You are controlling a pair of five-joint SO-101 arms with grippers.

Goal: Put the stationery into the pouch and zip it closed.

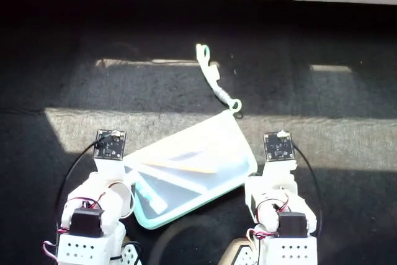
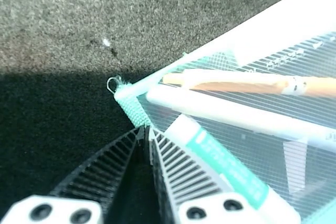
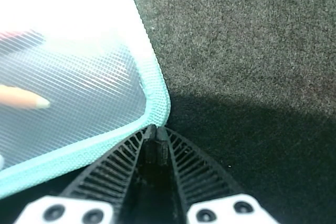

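Black felt-like table [image 1: 186, 17] under bands of sunlight, left fingers [image 2: 105, 166] and right fingers [image 3: 194, 166] tight on pouch [image 1: 205, 147] corners.

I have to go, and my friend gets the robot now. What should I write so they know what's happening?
Left tool: shut on the green tab at one corner of the pouch.
Right tool: shut on the pouch's green edge at another corner.
Things: the pouch lies on the dark mat between the arms. The pencil, white pen and marker are inside. Its strap trails away on the mat.
Done: stationery is in.
Left: check the zip. I can't tell if it is fully shut.
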